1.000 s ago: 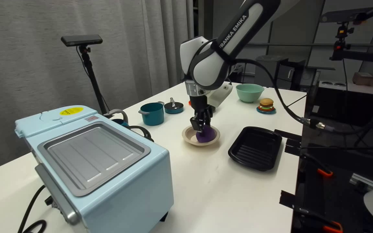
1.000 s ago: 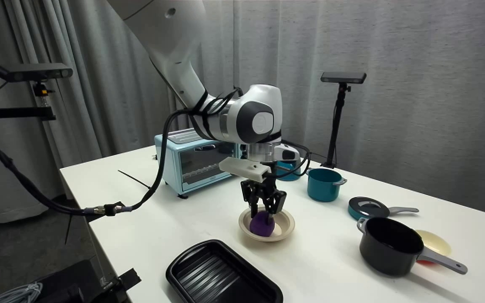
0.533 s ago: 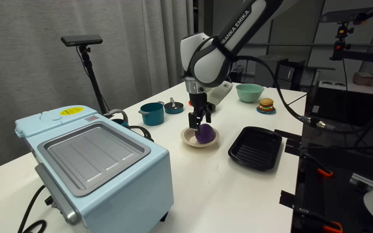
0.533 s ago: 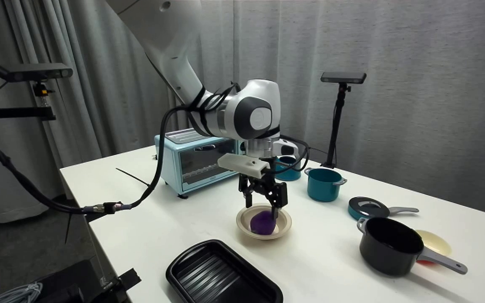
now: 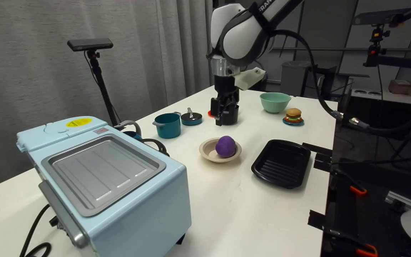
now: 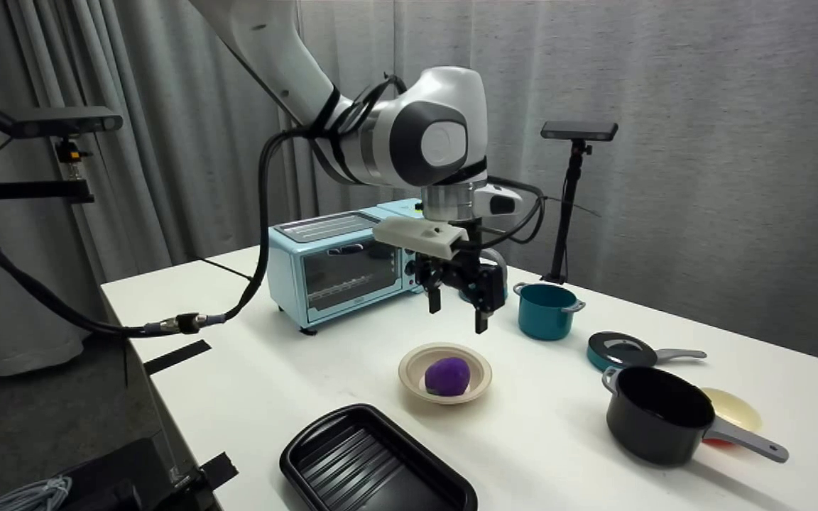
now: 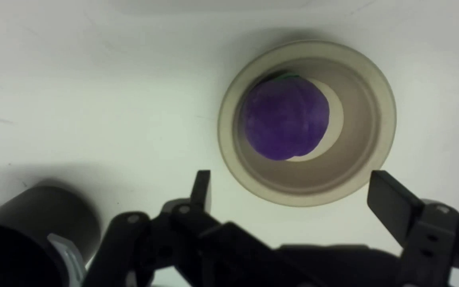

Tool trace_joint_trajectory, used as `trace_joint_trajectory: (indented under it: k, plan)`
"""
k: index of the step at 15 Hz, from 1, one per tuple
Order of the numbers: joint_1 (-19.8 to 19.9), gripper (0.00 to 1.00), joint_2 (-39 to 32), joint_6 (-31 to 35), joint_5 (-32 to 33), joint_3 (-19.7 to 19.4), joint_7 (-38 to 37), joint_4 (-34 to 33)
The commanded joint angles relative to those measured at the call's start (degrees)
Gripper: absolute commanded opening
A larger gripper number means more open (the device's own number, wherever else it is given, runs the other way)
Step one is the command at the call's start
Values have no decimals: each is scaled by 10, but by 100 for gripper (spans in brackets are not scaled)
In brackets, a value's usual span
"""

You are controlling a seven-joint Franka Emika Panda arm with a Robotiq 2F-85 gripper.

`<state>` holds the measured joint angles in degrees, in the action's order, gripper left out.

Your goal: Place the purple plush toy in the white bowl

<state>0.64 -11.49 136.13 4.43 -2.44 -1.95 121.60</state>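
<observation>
gripper (image 6: 458,312) rose clear, spread wide, holding nothing | purple toy (image 7: 287,117) sat inside white bowl (image 7: 359,127), wrist view, upper right of centre | placing looked done

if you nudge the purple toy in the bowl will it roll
The purple plush toy would probably rock or roll easily, as it looks nearly round. The raised rim of the white bowl would likely contain it.

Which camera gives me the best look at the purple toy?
The wrist view: the purple toy shows largest there, seen from above in the white bowl. Both exterior views show it unblocked in the bowl too, but much smaller and at a slant.
</observation>
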Motion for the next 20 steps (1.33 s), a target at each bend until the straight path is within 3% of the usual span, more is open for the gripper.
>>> trace_joint_trajectory:
  k: [1, 20]
  plan:
    - [5, 100, 11, -4, -4, 1, 4, 2]
    - [9, 100, 26, -10, -8, 0, 8, 13]
